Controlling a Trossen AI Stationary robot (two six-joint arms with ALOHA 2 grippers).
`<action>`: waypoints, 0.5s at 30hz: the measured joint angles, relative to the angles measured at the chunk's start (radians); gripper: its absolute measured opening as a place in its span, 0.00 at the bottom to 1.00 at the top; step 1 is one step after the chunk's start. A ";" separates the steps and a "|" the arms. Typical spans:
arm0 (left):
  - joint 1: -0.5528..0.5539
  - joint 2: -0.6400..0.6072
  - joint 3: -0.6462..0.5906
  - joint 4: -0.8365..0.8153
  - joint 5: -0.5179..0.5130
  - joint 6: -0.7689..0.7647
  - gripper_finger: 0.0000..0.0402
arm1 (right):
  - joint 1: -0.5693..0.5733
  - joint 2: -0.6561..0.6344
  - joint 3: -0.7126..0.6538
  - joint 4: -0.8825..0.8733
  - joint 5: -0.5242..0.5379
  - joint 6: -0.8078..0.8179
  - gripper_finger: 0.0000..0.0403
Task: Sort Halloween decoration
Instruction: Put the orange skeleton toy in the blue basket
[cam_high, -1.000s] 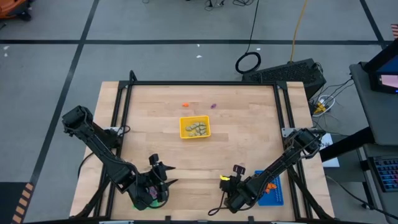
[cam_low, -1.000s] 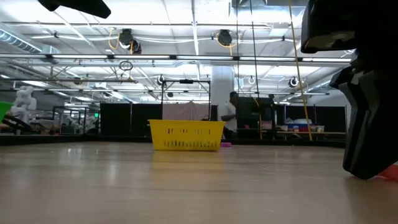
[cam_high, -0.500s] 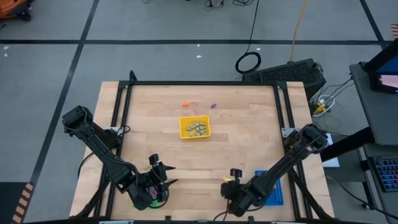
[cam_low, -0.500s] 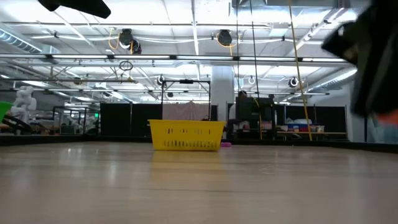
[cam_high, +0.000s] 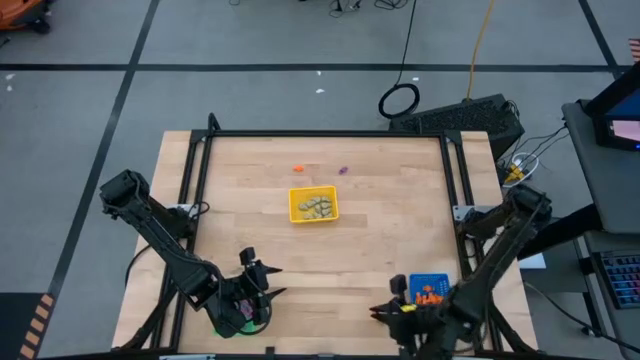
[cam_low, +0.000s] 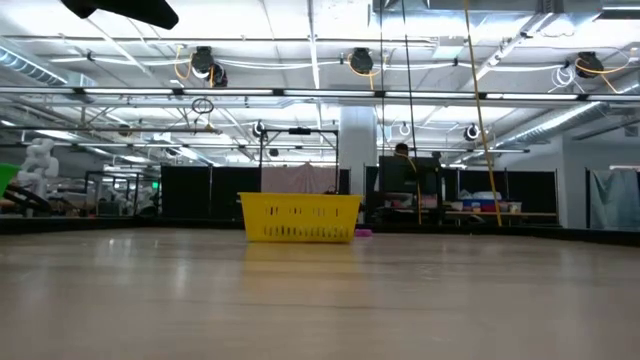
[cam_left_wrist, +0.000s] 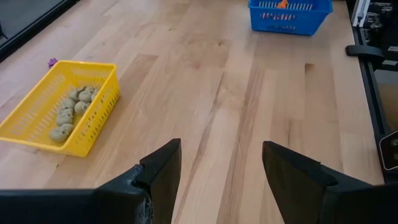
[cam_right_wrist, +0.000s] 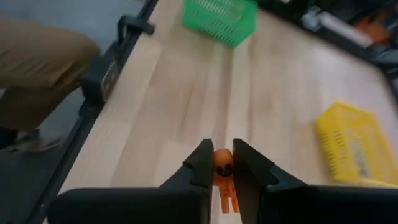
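My right gripper hangs above the table's near edge, shut on an orange trinket. My left gripper waits open at the near left, over the green tray. The yellow tray at mid-table holds several beige-grey trinkets. The blue tray at the near right holds orange ones. One orange trinket and one purple trinket lie on the bare table beyond the yellow tray. My right gripper pinches the orange trinket's round head between its two fingertips. The fingers slant down toward the table's left. The figure's body and legs run back between the fingers. It is lifted clear of the table.
A black frame rims the table. A person's trouser leg shows beyond the table's near edge. In the low view a person stands far behind the yellow tray. Bare wood lies between the three trays.
My right gripper, shut on the orange trinket throughout, has risen from table height, out of the top of the low view. It has swung toward the table's near right corner and rolled about its own line. The blue tray, covered by the arm before, now shows.
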 joint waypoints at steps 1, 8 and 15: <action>0.000 0.000 0.000 0.000 0.000 0.000 0.56 | 0.013 -0.003 0.000 -0.001 0.036 -0.002 0.06; 0.000 0.000 0.000 0.006 -0.016 0.000 0.56 | 0.072 -0.008 0.000 -0.008 0.182 0.001 0.06; 0.000 0.000 0.000 0.006 -0.019 0.000 0.56 | 0.086 -0.008 0.000 -0.007 0.204 0.027 0.06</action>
